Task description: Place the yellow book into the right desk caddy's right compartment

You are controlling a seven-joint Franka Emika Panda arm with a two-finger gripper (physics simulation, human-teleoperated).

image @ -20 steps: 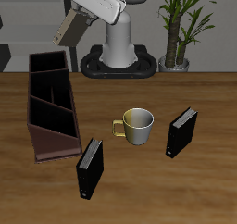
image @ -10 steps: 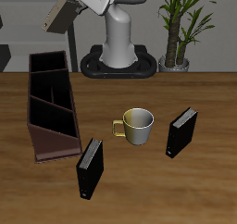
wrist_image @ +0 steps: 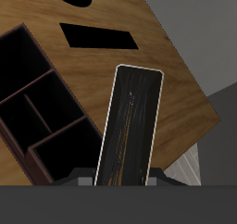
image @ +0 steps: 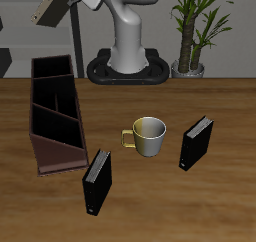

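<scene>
My gripper [image: 66, 0] is raised high above the table's back, over the far end of the right desk caddy [image: 55, 111], a long dark maroon tray with partitions. It is shut on the yellow book [image: 48, 10], a thin tan book that hangs tilted from the fingers. In the wrist view the held book [wrist_image: 130, 126] looks dark and stretches away from the gripper [wrist_image: 120, 183], with the caddy's open compartments [wrist_image: 37, 107] below and beside it.
A black book [image: 96, 183] stands near the table's front edge by the caddy's near end. Another black book [image: 196, 143] stands beside a metal mug [image: 148, 136] in the middle. A potted plant [image: 195, 31] stands by the robot base [image: 130, 66].
My gripper has swung upward and further out over the caddy's side of the table, carrying the yellow book with it. Nothing on the table has moved.
</scene>
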